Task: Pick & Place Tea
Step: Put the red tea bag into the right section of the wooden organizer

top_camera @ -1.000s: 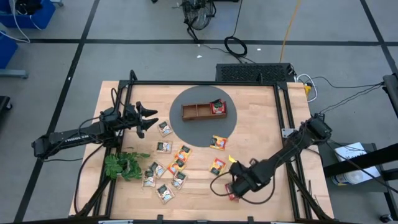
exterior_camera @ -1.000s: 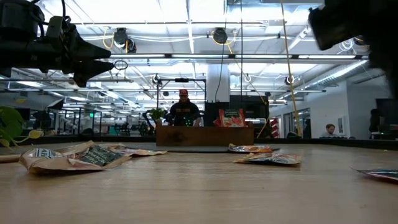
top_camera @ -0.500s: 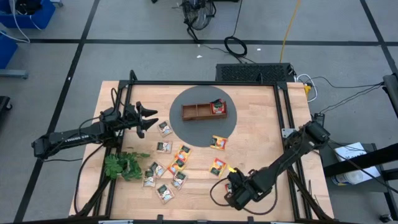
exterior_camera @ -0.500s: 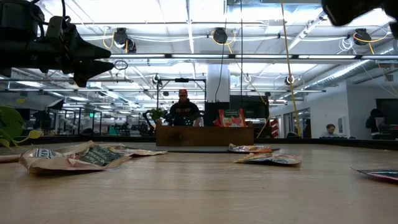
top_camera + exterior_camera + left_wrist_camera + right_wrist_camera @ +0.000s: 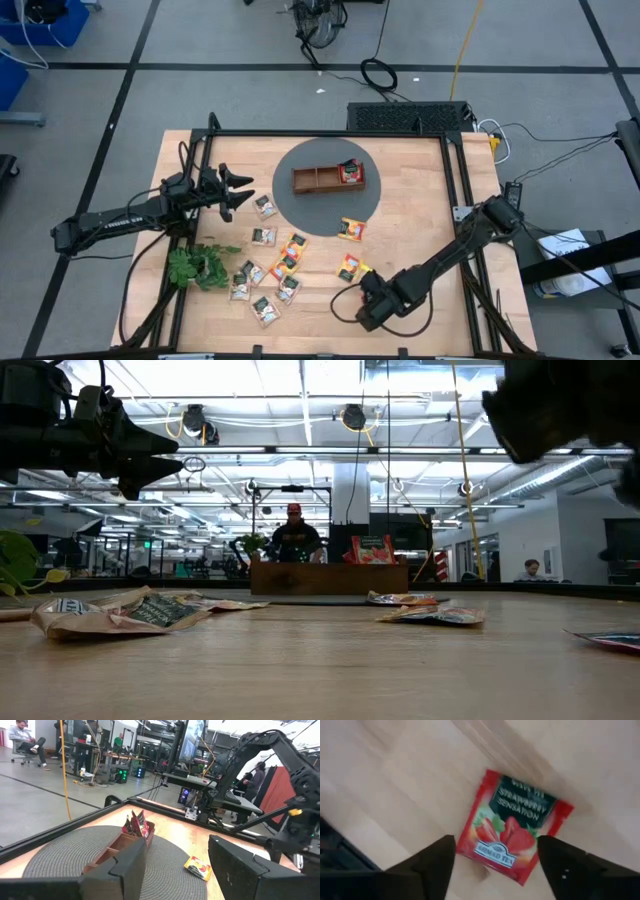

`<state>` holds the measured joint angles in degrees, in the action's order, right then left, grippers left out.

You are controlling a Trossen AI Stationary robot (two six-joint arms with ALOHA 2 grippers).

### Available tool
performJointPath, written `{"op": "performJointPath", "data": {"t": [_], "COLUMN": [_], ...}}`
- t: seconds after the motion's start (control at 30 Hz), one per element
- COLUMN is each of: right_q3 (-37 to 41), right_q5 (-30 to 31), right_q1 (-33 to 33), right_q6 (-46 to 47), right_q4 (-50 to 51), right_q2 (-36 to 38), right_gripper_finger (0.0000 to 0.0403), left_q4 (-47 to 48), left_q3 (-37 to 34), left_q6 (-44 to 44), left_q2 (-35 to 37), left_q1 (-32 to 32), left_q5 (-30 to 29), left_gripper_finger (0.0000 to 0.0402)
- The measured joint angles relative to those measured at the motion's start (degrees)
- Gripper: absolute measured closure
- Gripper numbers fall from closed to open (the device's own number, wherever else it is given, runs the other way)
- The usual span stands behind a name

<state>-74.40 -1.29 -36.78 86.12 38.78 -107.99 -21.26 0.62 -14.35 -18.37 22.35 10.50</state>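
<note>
A red strawberry tea sachet (image 5: 512, 837) lies flat on the wooden table near its front right. My right gripper (image 5: 496, 845) points steeply down over it, open, one finger on either side and clear of it; in the high view this gripper (image 5: 370, 303) covers the sachet. Several more tea sachets (image 5: 270, 268) lie scattered across the table's middle and near left. A brown wooden tray (image 5: 320, 180) stands on a dark round mat (image 5: 300, 205), with a red sachet (image 5: 349, 172) upright in its right compartment. My left gripper (image 5: 238, 192) hangs level and open over the table's left side.
A green plant sprig (image 5: 200, 265) lies near the left edge. A black frame rail (image 5: 455, 200) runs around the table. Two orange-yellow sachets (image 5: 350, 230) lie between the mat and my right gripper. Bare wood shows at the far right.
My right gripper has moved a little toward the table's front edge and downward, tipping more steeply down until it stands over the red sachet. The sachets and the tray have stayed where they were.
</note>
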Motion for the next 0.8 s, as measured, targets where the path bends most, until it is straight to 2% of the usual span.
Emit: {"op": "performJointPath", "data": {"t": [0.07, 0.17, 0.6, 0.8], "right_q3": [2.65, 5.39, 15.83, 17.40], "right_q5": [-2.60, -6.15, -9.47, -11.16], "right_q1": [0.34, 0.66, 1.17, 1.15], "right_q6": [2.08, 3.74, 7.89, 6.26], "right_q4": [-2.16, -5.20, -7.73, -10.00], "right_q2": [-0.55, -0.46, -0.28, 0.65], "right_gripper_finger": [0.0121, 0.0123, 0.0171, 0.0209], "left_q4": [0.01, -0.02, 0.01, 0.00], "left_q3": [0.02, 0.00, 0.01, 0.02], "left_q6": [0.00, 0.00, 0.00, 0.00], "left_q2": [0.01, 0.01, 0.00, 0.02], "left_q1": [0.02, 0.02, 0.02, 0.00], "left_q5": [0.00, 0.02, 0.00, 0.00], "left_gripper_finger": [0.0188, 0.0188, 0.0188, 0.0188]}}
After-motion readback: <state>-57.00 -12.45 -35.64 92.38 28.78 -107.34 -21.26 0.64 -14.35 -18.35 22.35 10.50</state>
